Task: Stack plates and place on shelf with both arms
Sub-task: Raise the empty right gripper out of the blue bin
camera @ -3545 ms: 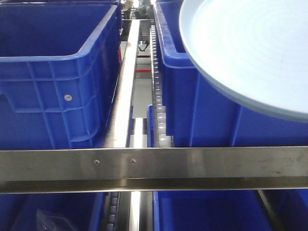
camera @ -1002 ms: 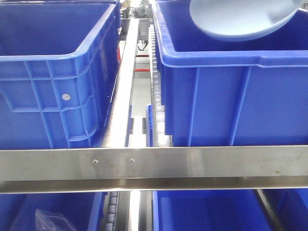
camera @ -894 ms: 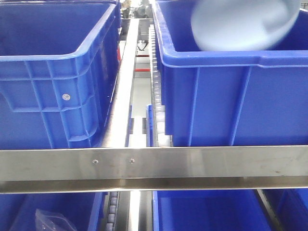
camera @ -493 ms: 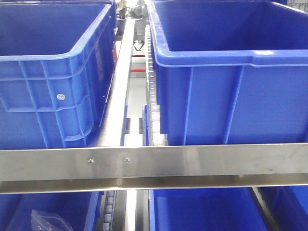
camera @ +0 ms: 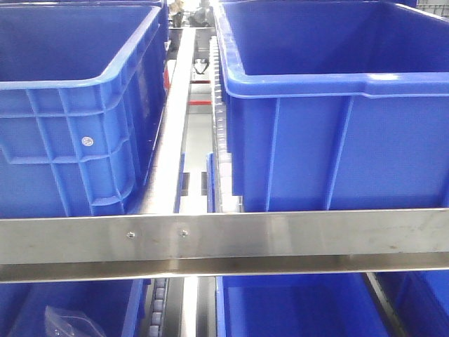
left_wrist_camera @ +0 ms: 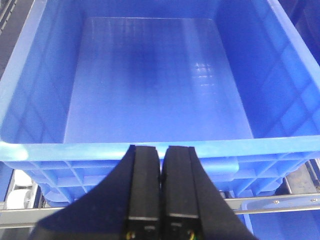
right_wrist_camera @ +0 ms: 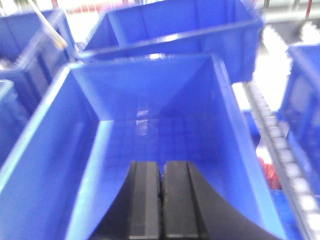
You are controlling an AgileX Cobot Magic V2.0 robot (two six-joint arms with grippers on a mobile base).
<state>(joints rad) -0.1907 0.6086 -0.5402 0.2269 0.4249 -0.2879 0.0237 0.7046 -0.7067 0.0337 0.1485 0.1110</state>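
No plate shows in any view now. My left gripper [left_wrist_camera: 160, 148] is shut and empty, its black fingers pressed together just in front of the near rim of an empty blue bin [left_wrist_camera: 150, 150]. My right gripper [right_wrist_camera: 161, 164] is shut and empty, hovering above the inside of another empty blue bin [right_wrist_camera: 150, 125]. Neither arm shows in the front view.
Two large blue bins [camera: 77, 105] [camera: 330, 119] stand side by side on the shelf behind a steel rail [camera: 280, 235]. A roller track [camera: 219, 133] runs between them. More blue bins [camera: 295, 309] sit on the level below, one with a clear plastic bag [camera: 66, 323].
The pale plate that hung over the right bin moved up and back, then left the front view. The camera view has shifted slightly, with the bins now a little further left.
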